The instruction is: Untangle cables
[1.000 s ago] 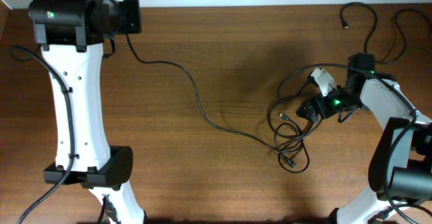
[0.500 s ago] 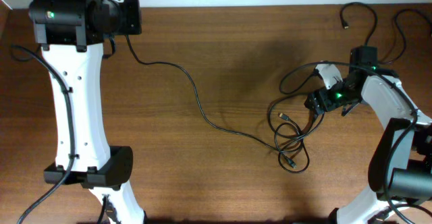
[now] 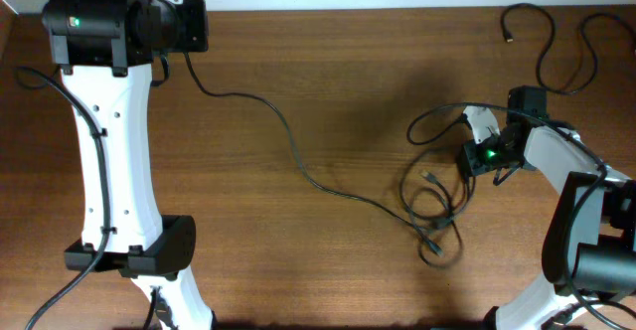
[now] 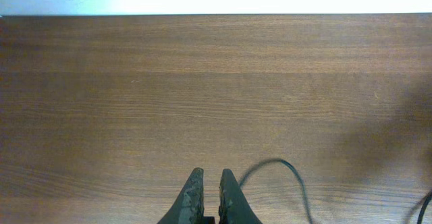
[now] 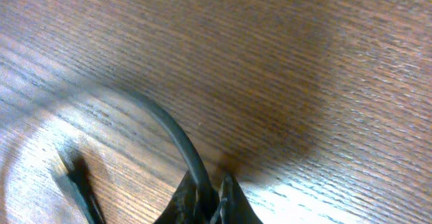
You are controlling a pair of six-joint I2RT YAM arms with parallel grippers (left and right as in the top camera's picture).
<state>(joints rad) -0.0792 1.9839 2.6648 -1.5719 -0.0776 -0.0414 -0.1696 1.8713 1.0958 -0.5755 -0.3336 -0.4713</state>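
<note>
Only the right arm is gripping the cables (image 3: 433, 209) across the brown table (image 3: 358, 82). The left gripper (image 4: 208, 191), at the table's far left edge, has its fingers (image 4: 192, 196) drawn fully together. The long strand (image 3: 290, 143) curves out right beside them in the left wrist view, and in the overhead view it leads straight up to that gripper. From there it runs diagonally across the bare wood to the tangle (image 3: 437, 233), a loose cluster of overlapping loops on the right half of the table, in front of the right arm.

The right gripper (image 3: 464, 162) sits just beside the upper loops of that tangle. Its jaws are pinched tight on one strand, which rises from between the fingertips (image 5: 226, 200) and arcs off to the left in the right wrist view. A small plug end (image 5: 77, 178) lies on the wood near that arc, apart from the fingers.
</note>
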